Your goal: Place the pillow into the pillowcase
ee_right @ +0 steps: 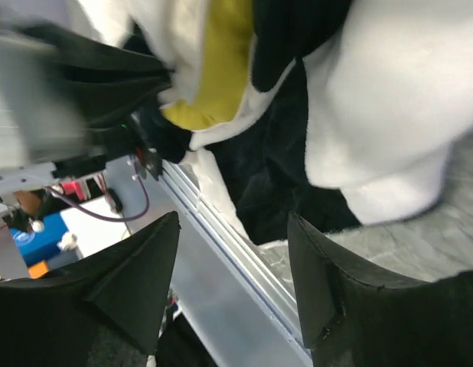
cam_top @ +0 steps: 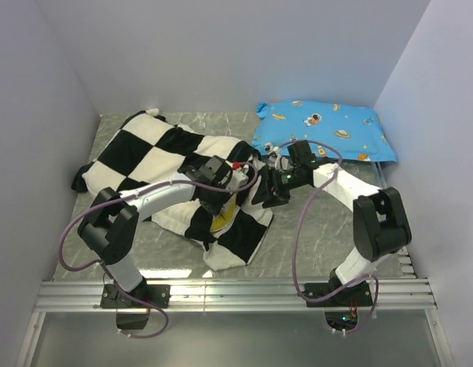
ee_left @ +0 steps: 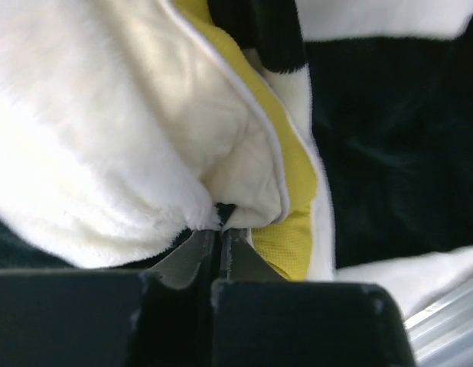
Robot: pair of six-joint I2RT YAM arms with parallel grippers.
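Left end effector [ee_left: 220, 248] is clamped on the pillowcase [cam_top: 137, 157] hem, right end effector [ee_right: 233, 260] spread apart; the whole blue pillow is exposed; insertion is judged not yet begun.

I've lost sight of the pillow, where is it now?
Top view, back right: the blue patterned pillow lies outside the checkerboard pillowcase, right gripper close by.

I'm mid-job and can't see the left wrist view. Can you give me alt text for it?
The left gripper is shut on a white plush fold of the pillowcase, seen close up. Just right of it a yellow edge of the pillowcase peeks out, with a black square of the case beyond.
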